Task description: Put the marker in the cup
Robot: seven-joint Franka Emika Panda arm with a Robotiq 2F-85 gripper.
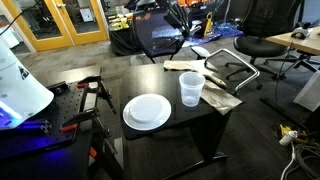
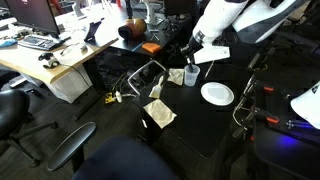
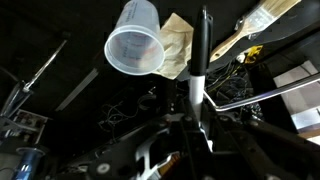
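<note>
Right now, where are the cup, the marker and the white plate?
cup [image 1: 191,90]: in an exterior view, clear side wall.
marker [image 3: 203,45]: wrist view, dark shaft.
white plate [image 1: 147,112]: in an exterior view, bare middle.

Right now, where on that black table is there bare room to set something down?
In an exterior view, the table is bare behind the plate up to its far edge, and in a narrower strip before plate and cup. It is crowded past the cup: crumpled paper and a brush-like tool lie there.
</note>
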